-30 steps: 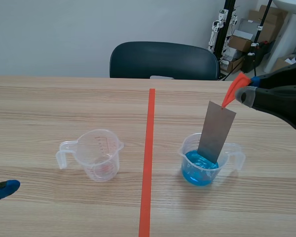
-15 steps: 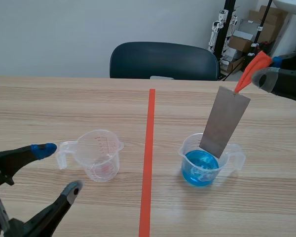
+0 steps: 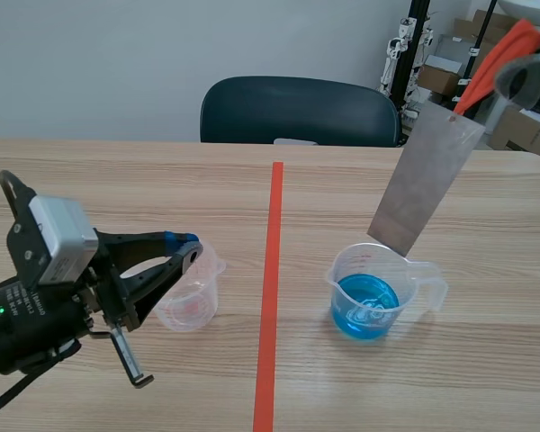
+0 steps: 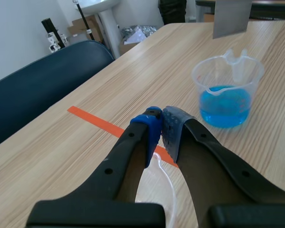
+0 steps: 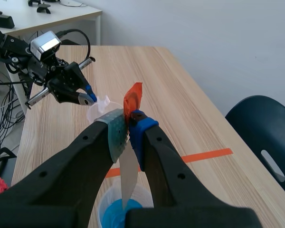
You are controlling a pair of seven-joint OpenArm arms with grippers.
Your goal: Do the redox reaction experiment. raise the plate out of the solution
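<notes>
Up high, our right gripper [image 5: 129, 122] pinches the orange tab [image 5: 133, 97] - and the plate [image 3: 427, 175] hangs from it, tilted. Its lower edge is above the rim of the blue cup [image 3: 337, 279], clear of the solution [image 3: 364, 306]. Across the tape line [image 3: 270, 297], our left gripper [image 4: 161, 124] sits low over the table [image 3: 117, 189], pads pressed together with nothing that we can see between them - tips right at the empty cup [image 3: 193, 306].
</notes>
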